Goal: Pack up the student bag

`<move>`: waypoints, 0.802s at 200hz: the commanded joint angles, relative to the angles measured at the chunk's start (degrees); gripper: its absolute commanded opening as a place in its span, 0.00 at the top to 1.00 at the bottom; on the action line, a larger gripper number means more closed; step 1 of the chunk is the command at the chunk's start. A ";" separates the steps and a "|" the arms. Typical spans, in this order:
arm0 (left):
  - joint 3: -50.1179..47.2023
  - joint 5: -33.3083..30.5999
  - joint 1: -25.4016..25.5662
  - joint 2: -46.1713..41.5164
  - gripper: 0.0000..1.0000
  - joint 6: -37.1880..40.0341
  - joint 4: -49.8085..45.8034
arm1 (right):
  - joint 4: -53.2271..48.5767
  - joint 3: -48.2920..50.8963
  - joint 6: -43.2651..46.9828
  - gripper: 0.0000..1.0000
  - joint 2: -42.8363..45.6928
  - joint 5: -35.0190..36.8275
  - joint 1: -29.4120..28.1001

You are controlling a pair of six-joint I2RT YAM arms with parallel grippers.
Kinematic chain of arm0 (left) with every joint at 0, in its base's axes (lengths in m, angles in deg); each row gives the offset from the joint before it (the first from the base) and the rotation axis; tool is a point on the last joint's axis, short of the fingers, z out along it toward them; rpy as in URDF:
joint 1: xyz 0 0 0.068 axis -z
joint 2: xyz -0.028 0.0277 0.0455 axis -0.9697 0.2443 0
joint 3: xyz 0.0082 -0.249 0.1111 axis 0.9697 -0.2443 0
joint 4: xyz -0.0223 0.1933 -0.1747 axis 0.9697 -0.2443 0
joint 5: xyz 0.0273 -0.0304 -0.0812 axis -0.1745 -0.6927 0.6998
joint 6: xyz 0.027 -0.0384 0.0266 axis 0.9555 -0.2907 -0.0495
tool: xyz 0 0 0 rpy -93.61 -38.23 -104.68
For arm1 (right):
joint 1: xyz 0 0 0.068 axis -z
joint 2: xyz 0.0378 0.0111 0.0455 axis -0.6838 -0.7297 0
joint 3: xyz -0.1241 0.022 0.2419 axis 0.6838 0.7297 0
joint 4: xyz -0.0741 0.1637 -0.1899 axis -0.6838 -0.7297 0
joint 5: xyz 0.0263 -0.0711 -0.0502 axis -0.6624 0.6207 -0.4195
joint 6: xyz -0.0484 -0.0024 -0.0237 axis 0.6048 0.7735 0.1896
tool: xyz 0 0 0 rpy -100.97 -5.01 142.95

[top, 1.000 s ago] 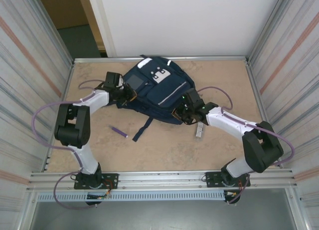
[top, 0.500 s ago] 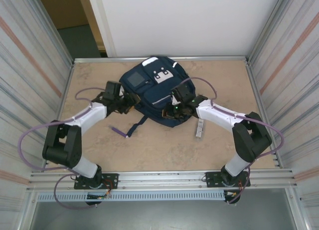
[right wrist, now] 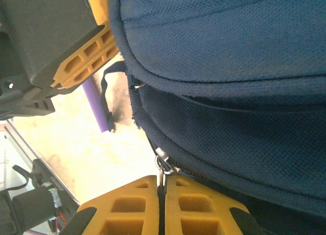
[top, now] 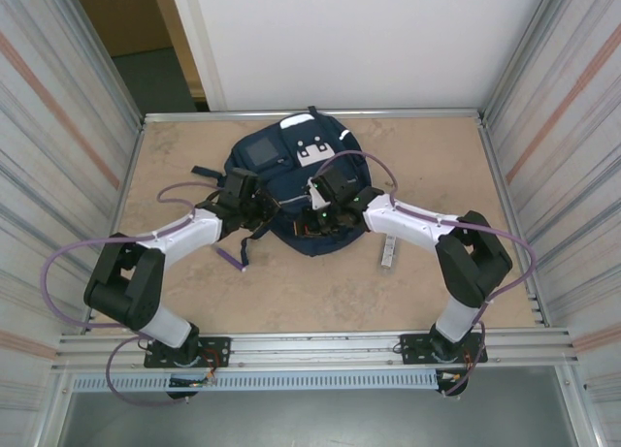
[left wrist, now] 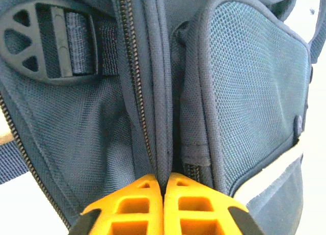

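The student bag [top: 281, 175] lies on the table [top: 437, 156], toward 12 o'clock from the centre. It is navy woven fabric with white patches and a black buckle [left wrist: 48, 41]. The left gripper [left wrist: 164, 181] is closed on a seam of it. The right gripper [right wrist: 163, 184] pinches the metal zipper pull [right wrist: 163, 166].
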 commanded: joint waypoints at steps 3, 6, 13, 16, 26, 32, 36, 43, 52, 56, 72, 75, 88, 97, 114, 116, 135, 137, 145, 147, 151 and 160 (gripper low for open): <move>0.74 -3.19 -1.58 0.86 1.00 1.86 0.74 | -3.21 -0.03 3.87 1.00 2.06 -0.32 0.79; 0.74 -3.10 -2.00 0.77 1.00 2.19 0.67 | -3.50 0.49 4.19 1.00 2.57 0.11 1.32; 0.53 -2.85 -2.91 0.62 1.00 3.04 0.66 | -4.04 1.89 5.25 1.00 3.78 0.81 2.53; 0.48 -2.75 -3.42 0.57 1.00 3.52 0.64 | -4.33 2.52 5.68 1.00 4.31 1.07 3.13; 0.69 -1.84 -5.19 0.82 1.00 5.37 0.33 | -4.94 4.86 7.06 1.00 6.36 1.74 5.52; 1.27 -0.76 -6.47 1.30 1.00 6.46 -0.06 | -5.33 6.25 7.91 1.00 7.41 2.06 7.13; 1.57 0.01 -7.33 1.74 1.00 7.50 -0.42 | -5.42 7.11 8.30 1.00 8.10 2.23 8.14; 2.73 1.91 -8.74 2.65 1.00 9.07 -1.32 | -5.62 8.55 9.23 1.00 9.21 2.43 10.02; 4.13 4.46 -10.51 3.94 1.00 10.98 -2.28 | -5.80 10.06 10.08 1.00 10.34 2.75 12.15; 4.73 5.56 -11.18 4.64 1.00 11.87 -2.36 | -5.88 10.60 10.49 1.00 10.66 2.83 12.89; 7.72 9.36 -13.23 7.65 1.00 15.42 -2.74 | -6.15 11.34 12.01 1.00 11.19 2.82 14.92; 8.33 9.86 -13.50 8.25 1.00 15.95 -2.87 | -6.13 11.31 12.39 1.00 11.19 2.85 15.01; 12.10 11.95 -14.87 11.37 1.00 18.13 -3.54 | -5.87 10.38 13.14 1.00 10.72 3.14 14.17; 15.22 13.24 -15.69 14.01 1.00 18.76 -4.34 | -5.32 9.14 13.08 1.00 10.02 3.30 12.86; 21.21 17.33 -17.56 18.32 0.90 18.71 -5.04 | -3.62 5.46 12.07 1.00 7.27 3.74 8.77; 21.94 17.71 -17.78 18.62 0.86 18.51 -5.36 | -3.43 4.83 11.89 1.00 6.73 3.76 8.28; 24.18 20.46 -19.37 17.15 0.68 15.42 -6.36 | -1.27 -1.27 9.82 1.00 1.72 4.32 3.31; 23.73 20.01 -19.40 16.42 0.67 15.27 -6.24 | -1.00 -2.02 9.48 1.00 1.17 4.45 2.80; 21.70 17.64 -19.46 13.43 0.62 14.63 -6.59 | 0.06 -4.66 8.13 1.00 -0.70 4.72 1.17; 21.03 17.08 -19.44 12.61 0.61 14.46 -6.80 | 0.32 -5.28 7.85 1.00 -1.17 4.73 0.82; 20.03 16.12 -19.43 11.06 0.59 14.42 -7.27 | 0.97 -6.51 7.22 1.00 -2.07 4.52 0.24; 17.40 14.80 -19.32 7.70 0.55 14.37 -8.73 | 2.65 -8.70 6.27 1.00 -3.63 3.83 -1.00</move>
